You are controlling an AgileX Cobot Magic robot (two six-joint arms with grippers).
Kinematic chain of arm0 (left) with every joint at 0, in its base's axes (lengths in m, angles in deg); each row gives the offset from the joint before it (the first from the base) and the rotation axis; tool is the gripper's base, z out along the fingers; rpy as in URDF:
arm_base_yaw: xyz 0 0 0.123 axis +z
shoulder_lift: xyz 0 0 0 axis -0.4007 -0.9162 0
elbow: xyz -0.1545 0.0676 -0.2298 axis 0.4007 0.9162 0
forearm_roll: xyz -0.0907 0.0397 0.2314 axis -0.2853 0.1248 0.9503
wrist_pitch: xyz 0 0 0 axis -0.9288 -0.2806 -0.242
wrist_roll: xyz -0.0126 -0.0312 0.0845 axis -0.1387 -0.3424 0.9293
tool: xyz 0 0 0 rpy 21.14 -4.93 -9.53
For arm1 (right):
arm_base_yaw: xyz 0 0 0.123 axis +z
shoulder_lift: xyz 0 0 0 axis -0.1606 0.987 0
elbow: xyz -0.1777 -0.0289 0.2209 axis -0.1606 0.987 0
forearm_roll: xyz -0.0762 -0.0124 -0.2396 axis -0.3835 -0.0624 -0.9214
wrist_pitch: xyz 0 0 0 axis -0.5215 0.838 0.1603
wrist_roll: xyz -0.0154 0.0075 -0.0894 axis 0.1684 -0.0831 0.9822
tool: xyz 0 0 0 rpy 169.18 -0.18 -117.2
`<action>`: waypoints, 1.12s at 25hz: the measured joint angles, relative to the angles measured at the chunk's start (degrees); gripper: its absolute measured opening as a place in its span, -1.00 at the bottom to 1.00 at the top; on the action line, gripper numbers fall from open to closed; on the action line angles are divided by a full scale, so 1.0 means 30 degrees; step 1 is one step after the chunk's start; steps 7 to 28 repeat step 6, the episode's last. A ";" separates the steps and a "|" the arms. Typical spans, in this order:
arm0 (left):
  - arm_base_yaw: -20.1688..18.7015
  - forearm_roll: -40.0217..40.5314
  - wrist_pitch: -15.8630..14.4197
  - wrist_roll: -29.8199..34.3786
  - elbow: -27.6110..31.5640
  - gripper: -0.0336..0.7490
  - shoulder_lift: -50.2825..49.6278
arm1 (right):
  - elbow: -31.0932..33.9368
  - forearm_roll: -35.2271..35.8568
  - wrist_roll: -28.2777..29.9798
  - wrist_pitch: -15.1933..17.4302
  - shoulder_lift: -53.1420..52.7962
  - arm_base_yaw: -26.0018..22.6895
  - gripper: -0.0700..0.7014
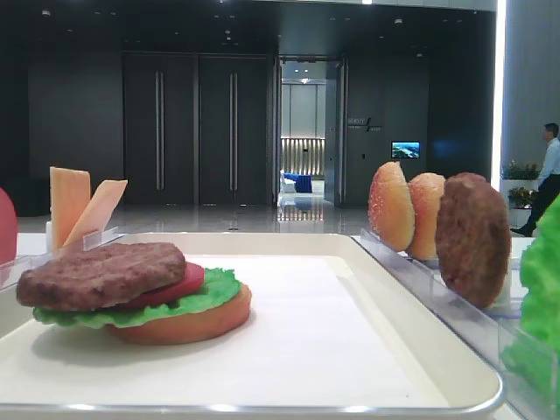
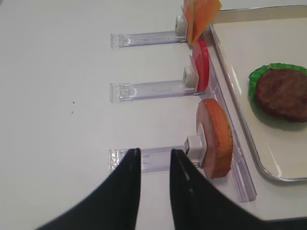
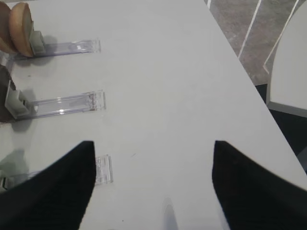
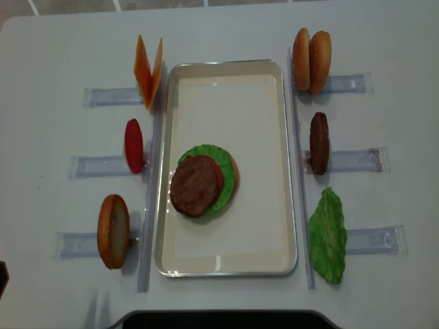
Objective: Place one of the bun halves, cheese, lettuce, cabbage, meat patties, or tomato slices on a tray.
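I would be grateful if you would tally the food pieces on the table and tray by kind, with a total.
Bun halves: 4
Cheese slices: 2
Tomato slices: 2
Meat patties: 2
Lettuce pieces: 2
Total: 12

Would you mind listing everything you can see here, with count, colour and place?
tray: one, cream-white, table centre
stack on tray: orange bun half, green lettuce, red tomato slice, brown patty on top
cheese: two, pale orange, upper-left rack
tomato slice: one, red, middle-left rack
bun half: one, orange, lower-left rack
bun halves: two, golden, upper-right rack
meat patty: one, dark brown, middle-right rack
lettuce leaf: one, green, lower-right rack
left gripper: black, half open, empty
right gripper: black, open, empty
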 joint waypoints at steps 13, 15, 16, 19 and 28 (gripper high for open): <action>0.0000 0.0000 0.0000 0.0000 0.0000 -0.51 0.0000 | 0.0000 0.0000 0.0000 0.0000 0.0000 0.0000 0.44; 0.0000 0.0000 0.0000 0.0000 0.0000 -0.51 0.0000 | 0.0000 0.0000 0.0000 0.0000 0.0000 0.0000 0.44; 0.0000 0.0000 0.0000 0.0000 0.0000 -0.51 0.0000 | 0.0000 0.0000 0.0000 0.0000 0.0000 0.0000 0.44; 0.0000 0.0000 0.0000 0.0000 0.0000 -0.51 0.0000 | 0.0000 0.0000 0.0000 0.0000 0.0000 0.0000 0.44; 0.0000 0.0000 0.0000 0.0000 0.0000 -0.51 0.0000 | 0.0000 0.0000 0.0000 0.0000 0.0000 0.0000 0.44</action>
